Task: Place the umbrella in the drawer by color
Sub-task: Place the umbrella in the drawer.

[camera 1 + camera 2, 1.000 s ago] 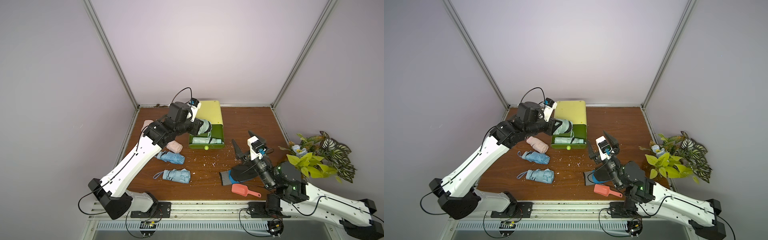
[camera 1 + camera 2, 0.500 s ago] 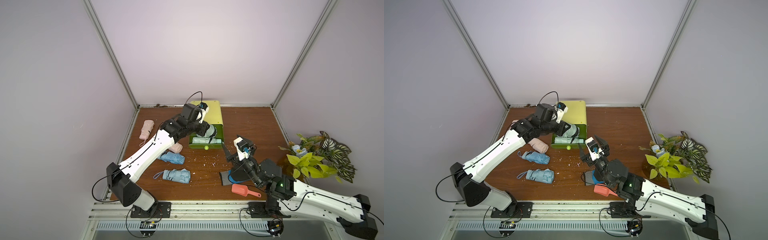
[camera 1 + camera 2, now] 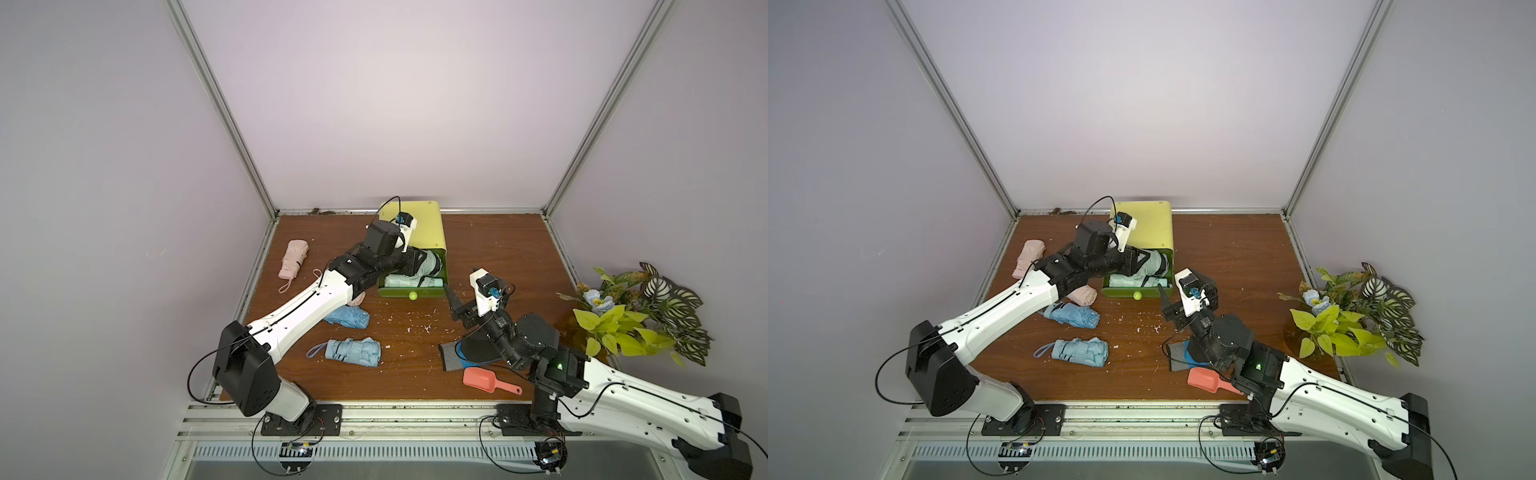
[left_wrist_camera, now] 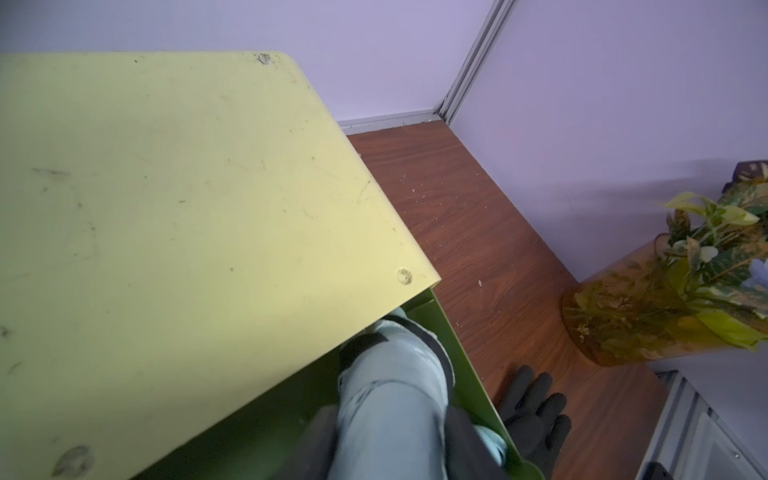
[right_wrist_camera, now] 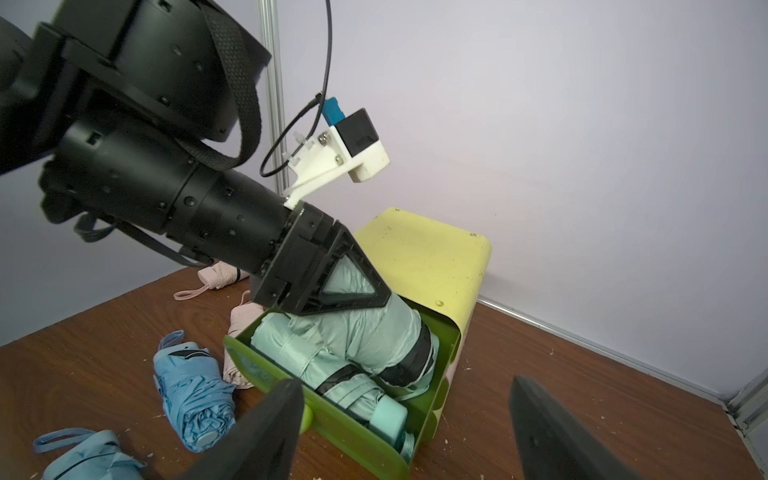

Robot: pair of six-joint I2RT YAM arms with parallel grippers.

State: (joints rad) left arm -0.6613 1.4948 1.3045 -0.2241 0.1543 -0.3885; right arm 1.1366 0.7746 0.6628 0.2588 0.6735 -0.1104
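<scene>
**Left tool** (image 4: 388, 415) reaches into the open green drawer (image 3: 399, 292) of the yellow cabinet (image 3: 428, 224), which stands at the back of the desk (image 3: 498, 249). Its two fingers (image 5: 353, 302) stand on either side of a folded mint umbrella (image 5: 365, 332), one along each flank. In the left wrist view the fabric fills the gap between them. Whether the jaws press on the umbrella or merely flank it cannot be told.

**Mint umbrella** is inside the drawer and tilted. The end nearer the tool is raised above the drawer's rim. The far end, with its black band, dips toward the drawer's right side wall, under the cabinet's front edge. It lies across a second mint umbrella (image 3: 409, 282), which rests flat along the drawer's front wall, just behind the round knob (image 3: 413, 295).

**Right tool** (image 5: 405, 382) hovers over the desk near the drawer's right front corner. Its jaws are spread wide and there is nothing between them.

**On the desk, left of the drawer:**
- A blue umbrella (image 3: 347, 318) lies near the drawer.
- A second blue umbrella (image 3: 353, 351) lies closer to the robot.
- A pink umbrella (image 3: 295, 257) lies by the left wall.
- A second pink umbrella (image 3: 1082, 296) is partly hidden under the left arm.
</scene>
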